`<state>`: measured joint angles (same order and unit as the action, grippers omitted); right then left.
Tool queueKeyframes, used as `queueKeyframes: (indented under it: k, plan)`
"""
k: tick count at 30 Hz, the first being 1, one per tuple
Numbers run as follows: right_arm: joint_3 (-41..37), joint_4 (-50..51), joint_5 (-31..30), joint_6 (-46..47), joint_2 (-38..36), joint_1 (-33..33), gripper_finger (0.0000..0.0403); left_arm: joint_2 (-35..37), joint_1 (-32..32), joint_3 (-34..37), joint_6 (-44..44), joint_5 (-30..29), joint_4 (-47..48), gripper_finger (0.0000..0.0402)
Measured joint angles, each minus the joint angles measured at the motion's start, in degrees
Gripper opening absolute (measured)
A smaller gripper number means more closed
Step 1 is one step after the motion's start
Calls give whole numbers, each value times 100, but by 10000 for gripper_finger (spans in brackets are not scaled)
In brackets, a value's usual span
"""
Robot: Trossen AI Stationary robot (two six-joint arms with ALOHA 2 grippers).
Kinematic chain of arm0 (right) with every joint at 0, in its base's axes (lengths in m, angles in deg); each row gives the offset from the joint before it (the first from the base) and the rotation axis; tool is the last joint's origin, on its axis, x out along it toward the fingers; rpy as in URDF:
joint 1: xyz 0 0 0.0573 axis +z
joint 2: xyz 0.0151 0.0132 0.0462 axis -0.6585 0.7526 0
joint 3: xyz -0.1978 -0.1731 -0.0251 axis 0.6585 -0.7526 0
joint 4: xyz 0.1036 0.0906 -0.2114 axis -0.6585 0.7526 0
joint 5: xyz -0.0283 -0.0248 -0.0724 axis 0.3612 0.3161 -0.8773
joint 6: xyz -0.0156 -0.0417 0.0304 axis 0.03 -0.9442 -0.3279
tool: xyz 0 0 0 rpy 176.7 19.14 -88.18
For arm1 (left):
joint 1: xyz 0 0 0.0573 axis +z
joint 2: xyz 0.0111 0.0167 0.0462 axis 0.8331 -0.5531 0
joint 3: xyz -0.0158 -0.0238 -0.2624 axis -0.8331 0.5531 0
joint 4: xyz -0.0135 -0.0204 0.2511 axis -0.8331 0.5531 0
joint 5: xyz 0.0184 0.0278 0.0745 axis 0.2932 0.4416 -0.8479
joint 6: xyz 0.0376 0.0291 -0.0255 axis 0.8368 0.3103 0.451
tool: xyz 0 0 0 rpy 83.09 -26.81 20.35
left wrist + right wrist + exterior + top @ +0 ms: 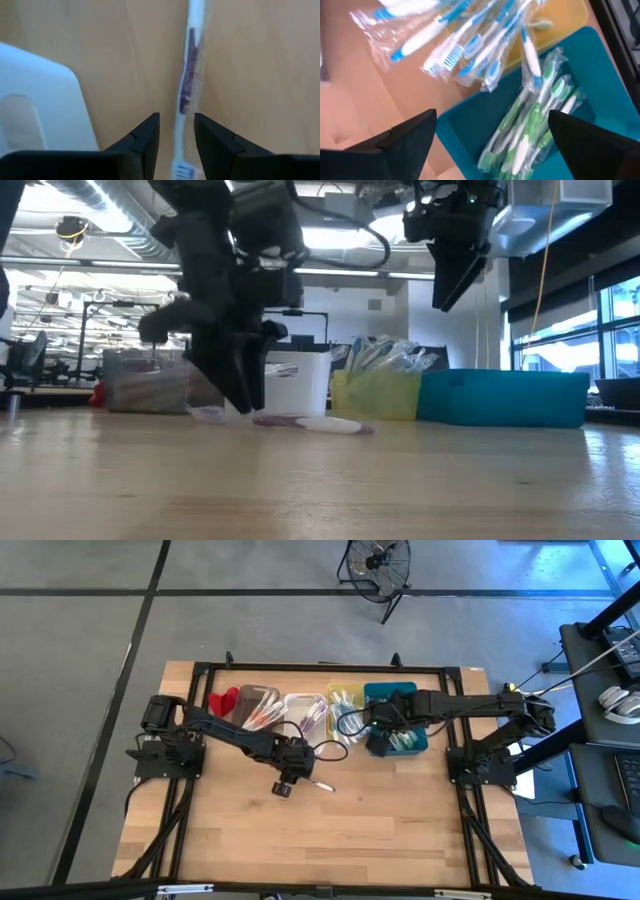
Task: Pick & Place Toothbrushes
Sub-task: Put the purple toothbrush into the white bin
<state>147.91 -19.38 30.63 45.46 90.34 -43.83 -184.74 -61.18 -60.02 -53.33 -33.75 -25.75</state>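
Wood table [300, 840] on grey concrete floor, fan [377, 565] behind. Left gripper [176, 131] low, fingers partly open astride a purple wrapped toothbrush [189, 75] flat on the wood, not gripped. Right gripper [490, 135] wide open, empty, above teal bin [600, 75] of green brushes [532, 130]

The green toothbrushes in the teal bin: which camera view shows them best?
The right wrist view: the green toothbrushes lie wrapped in the teal bin, seen from close above. The high view has the arm across that bin; the low view shows only its wall; the left wrist view shows neither.
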Motion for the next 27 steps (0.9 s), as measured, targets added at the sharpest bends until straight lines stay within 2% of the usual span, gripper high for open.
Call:
queueKeyframes:
  k: [9,15,18,24,27]
  plan:
    - [0,-336,-41,0,0,191,367,-467,-2,-33,182,-69,-78,116]
    - [0,-434,-40,2,0,252,359,-497,62,-25,160,-109,-173,111]
    - [0,-468,-40,4,0,289,357,-480,28,-16,160,-110,-170,90]
    - [0,-468,-38,9,0,329,363,-484,-66,-9,306,-111,-135,21]
    - [0,-468,-38,11,0,329,369,-485,-96,-9,350,-133,-135,13]
